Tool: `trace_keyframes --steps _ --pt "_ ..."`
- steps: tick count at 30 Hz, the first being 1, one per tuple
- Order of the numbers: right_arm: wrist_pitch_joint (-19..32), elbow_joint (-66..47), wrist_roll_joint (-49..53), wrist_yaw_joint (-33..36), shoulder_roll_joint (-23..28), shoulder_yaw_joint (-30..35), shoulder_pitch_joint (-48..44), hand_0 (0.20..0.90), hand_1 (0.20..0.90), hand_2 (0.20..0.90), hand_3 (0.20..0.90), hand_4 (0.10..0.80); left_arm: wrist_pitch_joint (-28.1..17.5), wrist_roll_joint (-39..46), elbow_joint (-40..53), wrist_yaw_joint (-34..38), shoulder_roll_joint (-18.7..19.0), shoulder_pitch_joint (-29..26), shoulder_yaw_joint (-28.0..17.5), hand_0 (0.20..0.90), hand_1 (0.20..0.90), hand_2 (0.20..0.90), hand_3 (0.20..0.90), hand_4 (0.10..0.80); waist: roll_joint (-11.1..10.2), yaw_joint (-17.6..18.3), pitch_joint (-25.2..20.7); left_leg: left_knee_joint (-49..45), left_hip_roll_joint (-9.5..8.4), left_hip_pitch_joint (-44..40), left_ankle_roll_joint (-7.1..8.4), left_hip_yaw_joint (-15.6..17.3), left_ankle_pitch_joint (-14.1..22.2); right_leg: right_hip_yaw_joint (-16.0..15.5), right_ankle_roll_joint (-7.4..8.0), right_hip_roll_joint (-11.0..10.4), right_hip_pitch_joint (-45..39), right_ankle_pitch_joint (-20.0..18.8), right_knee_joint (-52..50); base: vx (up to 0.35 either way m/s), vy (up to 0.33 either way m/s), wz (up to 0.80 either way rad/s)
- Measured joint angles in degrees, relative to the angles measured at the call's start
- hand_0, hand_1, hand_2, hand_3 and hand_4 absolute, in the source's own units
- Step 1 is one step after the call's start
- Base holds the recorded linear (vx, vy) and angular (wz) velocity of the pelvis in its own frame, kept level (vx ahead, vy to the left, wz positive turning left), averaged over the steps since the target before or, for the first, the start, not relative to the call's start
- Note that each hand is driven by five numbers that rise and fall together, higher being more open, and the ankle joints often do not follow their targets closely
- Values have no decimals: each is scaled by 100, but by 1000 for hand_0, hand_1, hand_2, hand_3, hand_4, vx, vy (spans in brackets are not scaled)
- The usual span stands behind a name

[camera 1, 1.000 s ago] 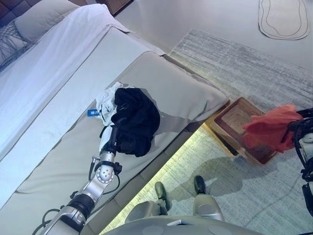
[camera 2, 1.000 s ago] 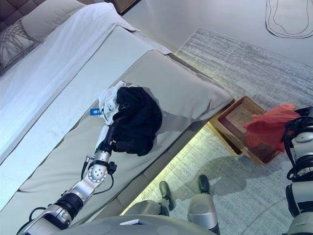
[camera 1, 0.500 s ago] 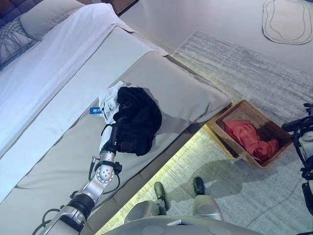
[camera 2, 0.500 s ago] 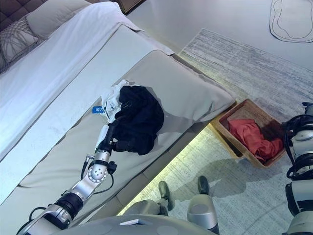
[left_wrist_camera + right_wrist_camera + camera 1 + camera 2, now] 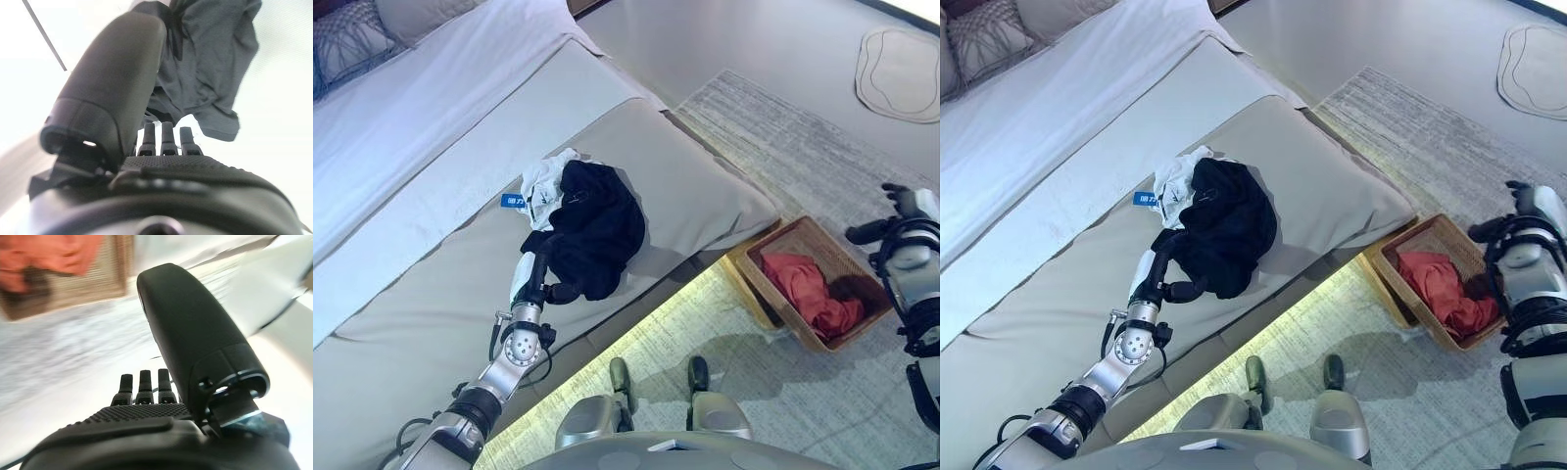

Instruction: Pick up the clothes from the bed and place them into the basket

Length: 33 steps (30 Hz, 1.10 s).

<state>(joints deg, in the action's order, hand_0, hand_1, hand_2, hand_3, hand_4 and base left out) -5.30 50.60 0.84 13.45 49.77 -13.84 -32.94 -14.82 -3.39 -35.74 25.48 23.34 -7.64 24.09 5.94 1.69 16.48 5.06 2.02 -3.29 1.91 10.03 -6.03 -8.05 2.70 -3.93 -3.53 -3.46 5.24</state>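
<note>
Clothes lie in two places: a black garment heaped on the bed, and a red garment inside the basket on the floor.

Left robot hand hovers just over the bed at the near edge of the black garment, its fingers reaching up under the cloth's dark fold. Where the fingers end cannot be made out in the head views, and its wrist view shows only their straight bases with the grey-black cloth hanging past them, but the hand is open and not pinching the cloth.

Just beyond the black garment, on its far left, a white garment peeks out, touching it, with a small blue tag at its left edge. Both sit on the beige cover near the bed's right edge. A white sheet runs along the bed's far left side.

Right robot hand hovers at the right edge of the scene, above and just right of the basket, spread and holding nothing, its thumb sticking out.

Under the basket a pale grey rug covers the floor beside the bed, and the red garment lies crumpled in the basket's left and near part. Far right, a small light mat lies well apart.
</note>
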Motion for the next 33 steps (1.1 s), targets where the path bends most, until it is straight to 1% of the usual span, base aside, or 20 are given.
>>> trace_keyframes --steps 4,6,8,10,12,13,14,15,18,20,21,24,26,28,30,31,32,33 --pt "132 -356 -236 268 -257 -337 -182 900 900 900 900 800 2 -1 -2 44 -1 43 -43 900 900 900 900 800 -91 -189 -45 0 -1 16 0 -169 0 -137 -1 2 -57 0 1 26 16 19" --pt "205 -397 -428 376 -417 -528 -368 900 900 900 900 800 2 -4 -2 94 -1 106 -170 900 900 900 900 800 -141 -299 -86 1 -3 76 -3 -280 -2 -245 -3 6 -66 1 4 37 18 30" --pt "251 -463 -489 392 -492 -683 -509 900 900 900 900 800 4 -5 -3 184 1 125 -286 900 900 900 900 800 -181 -496 -107 0 -9 143 -34 -436 -25 -389 -3 10 -66 1 3 36 31 33" --pt "248 -456 -488 390 -684 -752 -696 900 900 900 900 800 5 -1 -4 241 12 194 -423 900 900 900 900 800 -211 -623 -127 -1 -15 202 -56 -531 -44 -503 -3 9 -55 1 3 10 44 30" --pt "248 -441 -487 383 -859 -823 -855 900 900 900 900 800 5 1 -3 276 30 222 -449 900 900 900 900 800 -214 -812 -130 -1 -28 276 -68 -617 -67 -600 -5 6 -41 3 2 -22 62 27" --pt "248 -433 -488 383 -884 -859 -887 900 900 900 900 800 5 1 -3 282 35 225 -451 900 900 900 900 800 -215 -846 -132 -1 -34 301 -82 -639 -83 -630 -5 2 -24 3 2 -53 66 27" --pt "244 -347 -489 383 -970 -970 -1018 900 900 900 900 800 3 5 -4 292 50 228 -451 900 900 900 900 800 -215 -902 -132 -2 -46 376 -80 -740 -109 -697 -5 -4 23 3 2 -91 53 26" --pt "242 -229 -493 382 -1073 -1023 -1124 900 900 900 900 800 -2 7 -3 292 59 227 -451 900 900 900 900 800 -215 -981 -132 -3 -59 454 -78 -774 -140 -741 -5 -15 77 3 1 -143 66 30" --pt "201 435 -546 382 -1339 -1273 -1498 900 900 900 900 800 -50 89 4 310 85 207 -430 900 900 900 900 800 -202 -1165 -132 -79 -123 778 -75 -956 -224 -912 -5 -60 291 4 -19 -134 59 32" --pt "152 704 -543 380 -1432 -1356 -1553 900 900 900 900 800 -52 130 5 347 106 204 -405 900 900 900 900 800 -167 -1298 -109 -82 -147 922 -56 -1045 -277 -998 3 -93 431 13 -91 -108 77 22" --pt "136 815 -543 380 -1454 -1360 -1592 900 900 900 900 800 -60 177 5 367 115 197 -367 900 900 900 900 800 -109 -1353 -54 -97 -169 962 -53 -1065 -290 -1014 33 -125 489 50 -177 -78 86 15" --pt "114 1086 -542 393 -1452 -1361 -1801 900 900 900 900 800 -194 230 32 416 119 181 -307 900 900 900 900 800 200 -1393 279 -289 -280 1094 -54 -1139 -293 -1043 85 -305 721 243 -650 -58 83 11" --pt "103 1219 -540 394 -1444 -1401 -1953 900 900 900 900 800 -306 235 86 488 133 106 -290 900 900 900 900 800 332 -1398 558 -427 -345 1224 -49 -1141 -285 -1022 62 -460 1022 486 -1203 -70 65 8" --pt "12 1263 -534 406 -1443 -1409 -2072 900 900 900 900 800 -354 306 161 542 232 -119 -189 900 900 900 900 800 330 -1431 819 -655 -444 1534 -70 -1144 -247 -988 24 -682 1570 813 -2008 -74 36 15" --pt "-59 1331 -528 423 -1444 -1409 -2271 900 900 900 900 800 -367 343 196 550 249 -416 -139 900 900 900 900 800 321 -1446 1159 -884 -550 1743 -146 -1139 -188 -948 -15 -878 1951 1035 -2643 5 37 15" --pt "-98 1336 -529 422 -1453 -1434 -2347 900 900 900 900 800 -368 350 272 554 249 -539 -127 900 900 900 900 800 291 -1465 1359 -1093 -632 1898 -202 -1129 -120 -885 -12 -992 2183 1164 -3021 18 61 8" --pt "-123 1339 -529 417 -1462 -1470 -2346 900 900 900 900 800 -370 350 343 554 244 -579 -109 900 900 900 900 800 256 -1496 1404 -1256 -690 2040 -264 -1100 -74 -817 -30 -1077 2354 1244 -3242 -17 77 8" --pt "-155 1339 -531 415 -1475 -1529 -2346 900 900 900 900 800 -380 350 399 564 244 -597 -80 900 900 900 900 800 243 -1517 1414 -1401 -722 2164 -279 -1083 -36 -811 -36 -1145 2480 1291 -3400 -21 35 5"
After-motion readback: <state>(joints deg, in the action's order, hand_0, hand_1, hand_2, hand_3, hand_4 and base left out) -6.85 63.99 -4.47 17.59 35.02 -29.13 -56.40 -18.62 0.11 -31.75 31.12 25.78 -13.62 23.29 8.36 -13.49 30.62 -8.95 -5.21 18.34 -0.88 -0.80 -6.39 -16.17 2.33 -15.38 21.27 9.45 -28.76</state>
